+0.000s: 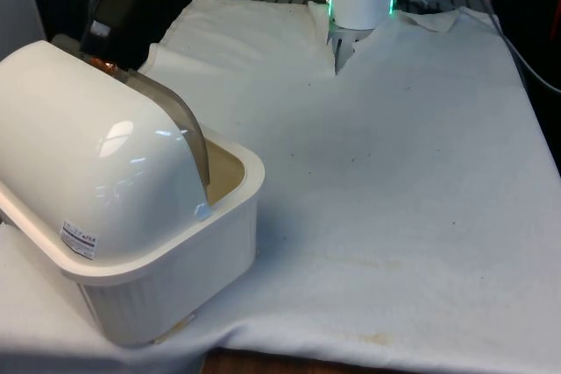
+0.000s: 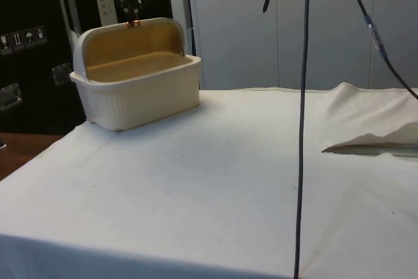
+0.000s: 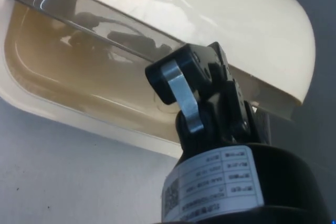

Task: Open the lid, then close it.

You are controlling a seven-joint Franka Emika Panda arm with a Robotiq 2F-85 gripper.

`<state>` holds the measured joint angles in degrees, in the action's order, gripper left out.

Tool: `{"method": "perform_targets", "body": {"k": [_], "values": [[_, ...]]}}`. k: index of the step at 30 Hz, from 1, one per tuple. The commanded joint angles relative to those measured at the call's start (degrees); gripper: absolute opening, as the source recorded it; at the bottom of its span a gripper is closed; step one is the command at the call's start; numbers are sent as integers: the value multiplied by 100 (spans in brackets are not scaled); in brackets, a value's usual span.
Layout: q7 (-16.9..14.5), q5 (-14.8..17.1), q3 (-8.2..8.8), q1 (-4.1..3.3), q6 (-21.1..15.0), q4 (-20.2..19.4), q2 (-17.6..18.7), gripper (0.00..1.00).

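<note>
gripper (image 2: 134, 14) of mine pinches the rolled-back lid's (image 1: 171, 111) edge, fingers closed; losing it, the lid could slam onto the bread box (image 2: 140, 93).

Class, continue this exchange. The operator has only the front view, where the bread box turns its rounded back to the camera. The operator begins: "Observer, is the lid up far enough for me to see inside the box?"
Observer: Yes. In the side view the lid is rolled up and back, and the bread box shows its tan inside through the open mouth.
Operator: Where is the claw? It is hard to make out against the dark background.
Observer: In the side view the claw is right at the top edge of the raised lid, above the box.
Operator: From which side does it come?
Observer: From above, pointing down at that edge.
</note>
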<state>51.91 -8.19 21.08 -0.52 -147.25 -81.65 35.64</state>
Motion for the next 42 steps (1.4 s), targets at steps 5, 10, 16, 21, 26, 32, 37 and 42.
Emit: {"method": "perform_targets", "body": {"k": [5,10,16,21,26,32,37,42], "values": [[63,0,17,-6,0,74,120,0],[206,-34,86,-46,17,132,241,0],[206,-52,97,-69,115,132,229,0],[183,-57,86,-86,281,126,189,0],[166,-63,80,-103,418,103,138,0],[155,-57,74,-138,596,69,80,0],[155,-29,52,-149,710,-11,34,0],[138,6,11,-143,802,-132,-34,0]]}}
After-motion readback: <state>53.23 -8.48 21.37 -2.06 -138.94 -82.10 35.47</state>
